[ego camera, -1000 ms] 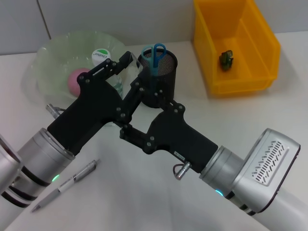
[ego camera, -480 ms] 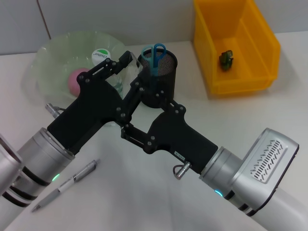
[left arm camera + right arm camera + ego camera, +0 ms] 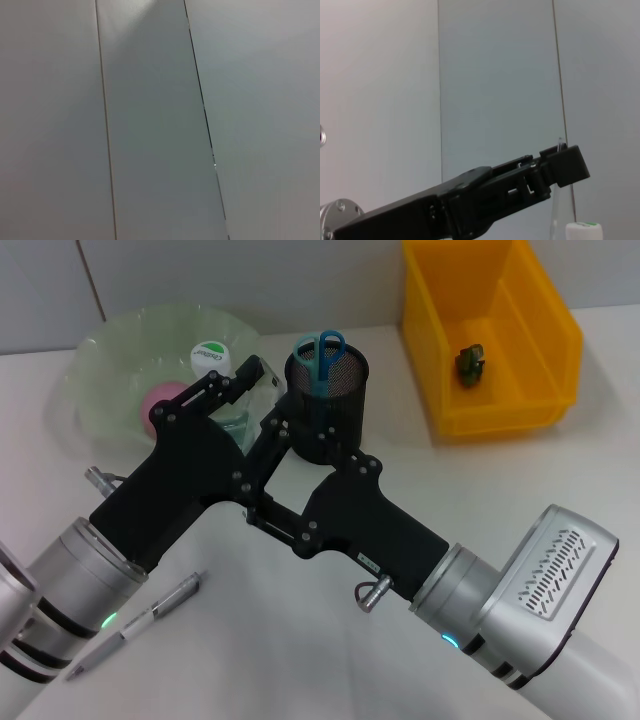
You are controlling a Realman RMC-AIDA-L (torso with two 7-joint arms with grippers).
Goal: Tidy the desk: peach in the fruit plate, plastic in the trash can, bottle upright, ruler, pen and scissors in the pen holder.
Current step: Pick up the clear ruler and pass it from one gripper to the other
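**Two arms crossed beside one mesh pen holder**

Two black grippers meet just in front of the round black wire-mesh pen holder (image 3: 327,405), their linkages crossing. The left gripper (image 3: 250,380) reaches up beside the holder and pinches a clear, flat transparent ruler (image 3: 262,382) between its fingertips, with the ruler's upper end standing close by the holder's rim. The right gripper (image 3: 283,430) lies against the holder's near wall; its linkage looks spread, and its fingers are open.

One pair of blue-handled scissors (image 3: 319,358) stands inside the holder, handles up. One silver ballpoint pen (image 3: 135,625) lies flat on the white desk (image 3: 300,650), well in front of the holder, beside the left arm's silver forearm.

One pale green translucent fruit plate (image 3: 110,365) sits just to the left of the holder. One pink round peach (image 3: 160,405) rests in it. One clear plastic bottle with a white cap (image 3: 211,356) stands between the plate and the holder; the cap carries a green mark and small writing too fine to read.

One yellow plastic bin (image 3: 495,335) stands to the right of the holder, apart from it, with one small dark green crumpled scrap (image 3: 470,362) on its floor.

Only grey wall panels show in the left wrist view. From the right wrist, the left gripper (image 3: 565,167) shows against the wall, with the ruler's tip (image 3: 561,200) above its fingertip and the bottle cap (image 3: 584,232) under it.
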